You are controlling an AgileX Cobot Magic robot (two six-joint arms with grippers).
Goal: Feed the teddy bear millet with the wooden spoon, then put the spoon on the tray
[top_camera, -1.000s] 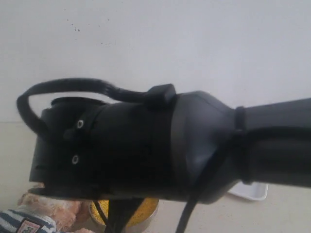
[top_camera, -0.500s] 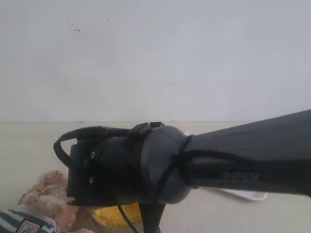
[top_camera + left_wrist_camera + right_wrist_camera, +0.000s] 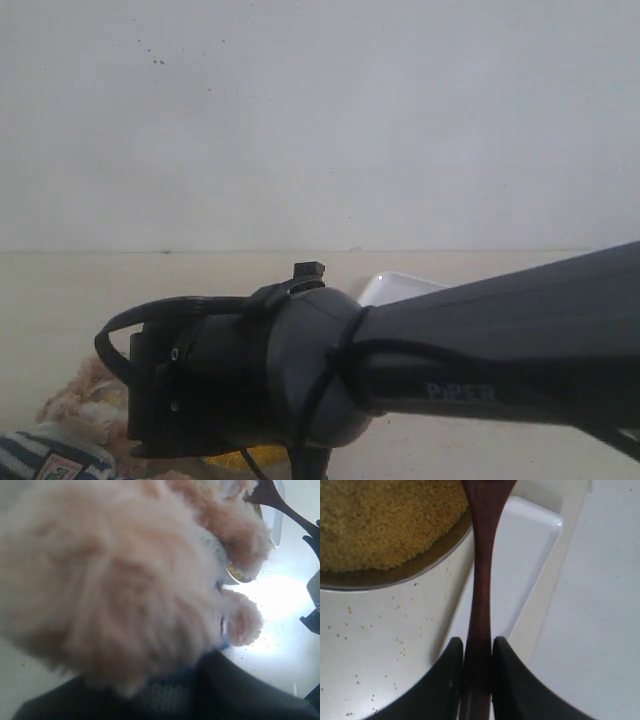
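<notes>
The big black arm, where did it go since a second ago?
The right arm sank lower in the exterior view. The tray corner now shows above it, not below, and only a sliver of millet peeks out underneath. The teddy bear stayed put at the lower left.

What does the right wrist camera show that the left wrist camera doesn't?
Only right wrist: the tray clearly beyond the wooden spoon. Only left wrist: the teddy bear, its fur filling most of the picture. Both: the right gripper clamped on the spoon by its handle, the rim of the metal bowl, some millet, loose grains on the table.
</notes>
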